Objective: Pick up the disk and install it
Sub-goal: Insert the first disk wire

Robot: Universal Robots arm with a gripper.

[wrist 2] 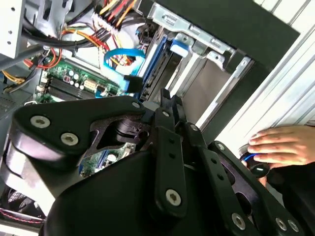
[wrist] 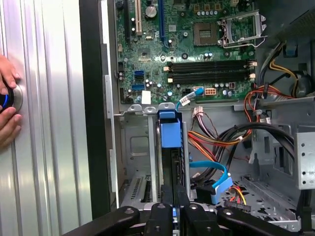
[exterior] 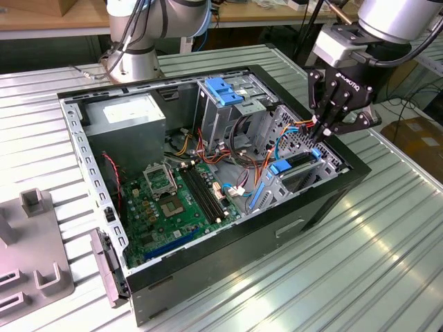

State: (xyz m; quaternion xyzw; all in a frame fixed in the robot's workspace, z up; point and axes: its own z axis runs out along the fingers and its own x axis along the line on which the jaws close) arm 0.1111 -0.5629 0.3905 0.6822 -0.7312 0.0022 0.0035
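Installing is the step in hand: the disk [exterior: 297, 164] stands on edge in the metal bay [exterior: 268, 194] at a corner of the open computer case [exterior: 228, 252], on the exterior view's right. Note that the pincer [exterior: 320, 135] is narrow, closed and empty above the bay's outer end. In the first wrist view, the disk's blue tab [wrist: 171, 130] points toward the circuit board [wrist: 197, 39]. Judge the disk as down in the bay and let go, since no gripped end appears to stand above the bay. Treat any further push as needing a straight line along the bay walls. Keep the cables [wrist: 216, 142] just beside the bay clear. A hand [wrist: 6, 98] rests on a round button [wrist: 15, 96] on the desk [exterior: 360, 263]
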